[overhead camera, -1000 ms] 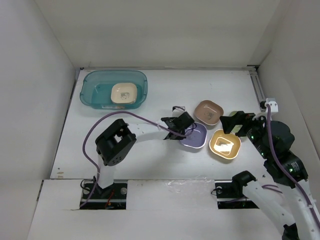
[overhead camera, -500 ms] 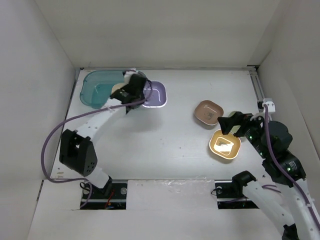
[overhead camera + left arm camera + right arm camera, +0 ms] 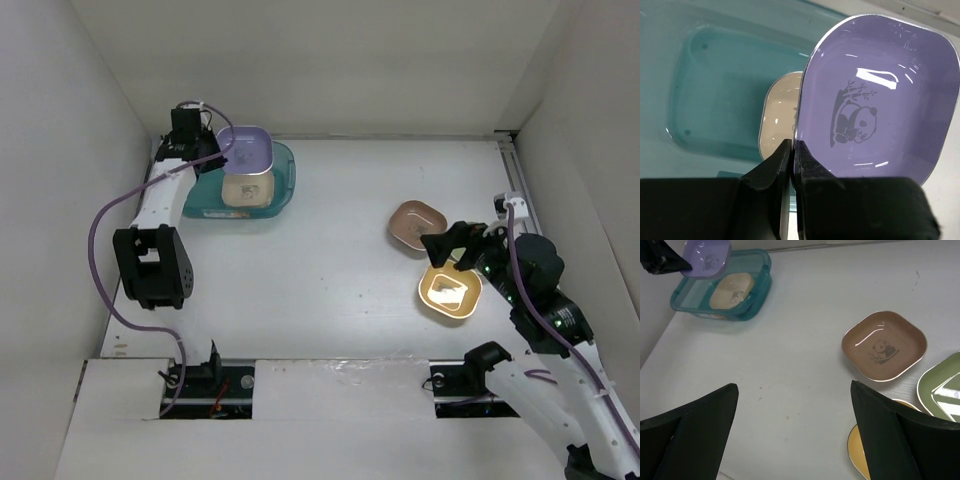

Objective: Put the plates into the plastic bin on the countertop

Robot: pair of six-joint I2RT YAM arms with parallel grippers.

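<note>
Plain white walls [image 3: 320, 60], even light

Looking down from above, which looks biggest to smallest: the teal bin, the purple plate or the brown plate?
1. The teal bin, clearly largest.
2. The purple plate and the brown plate look about alike. The purple one is held up nearer the camera, so I won't rank them.

walls [image 3: 300, 60]: white, at back and both sides | metal track [image 3: 515, 175]: along right wall, far end

bright even overhead light, soft shadows, glare streaks on purple plate [image 3: 880, 105].
</note>
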